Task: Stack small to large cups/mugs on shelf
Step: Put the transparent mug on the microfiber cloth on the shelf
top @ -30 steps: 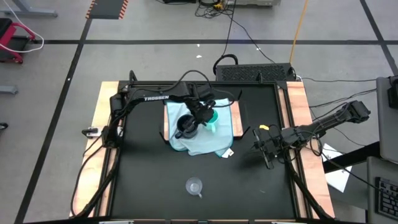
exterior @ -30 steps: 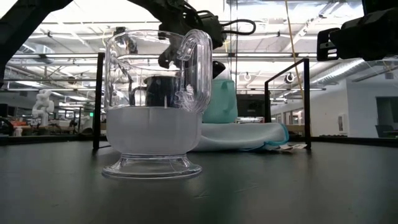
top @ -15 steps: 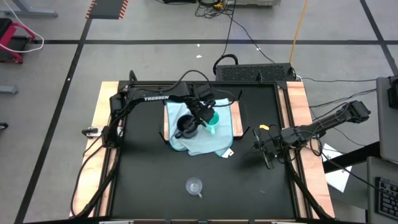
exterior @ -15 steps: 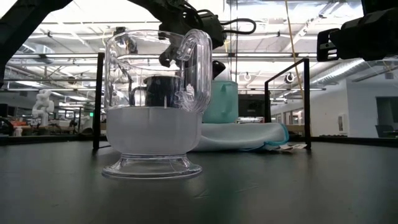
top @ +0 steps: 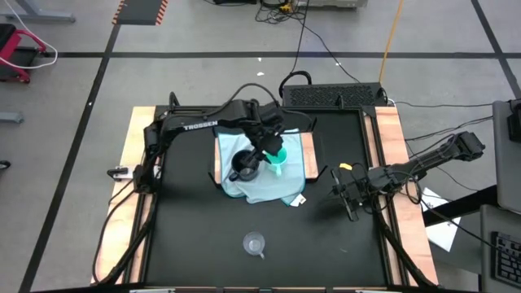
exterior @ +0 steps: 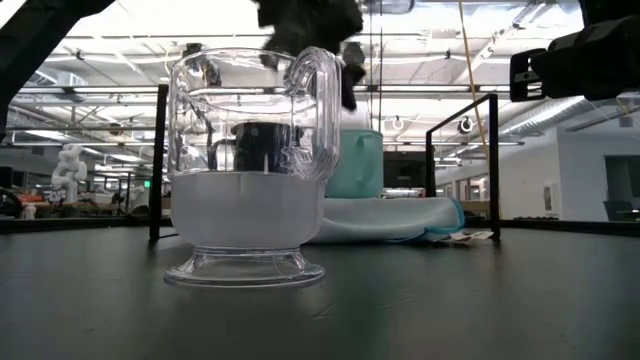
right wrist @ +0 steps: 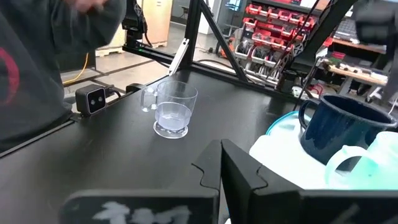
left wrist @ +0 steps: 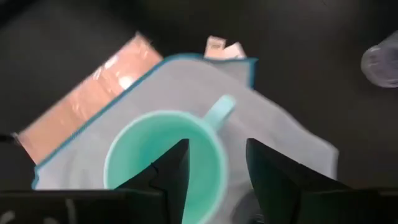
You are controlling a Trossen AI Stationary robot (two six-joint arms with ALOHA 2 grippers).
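Above the turquoise cup my left gripper hangs, fingers spread, holding nothing. My right gripper waits beside the shelf, fingers pressed together. Black mug partly hidden by the arm.

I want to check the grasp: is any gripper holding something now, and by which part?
Nothing is held. The left gripper is open above the turquoise cup on the shelf; the right gripper is shut and empty.

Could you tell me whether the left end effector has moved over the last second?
Yes. The left end effector shifted slightly toward the table's right side, over the turquoise cup on the shelf.
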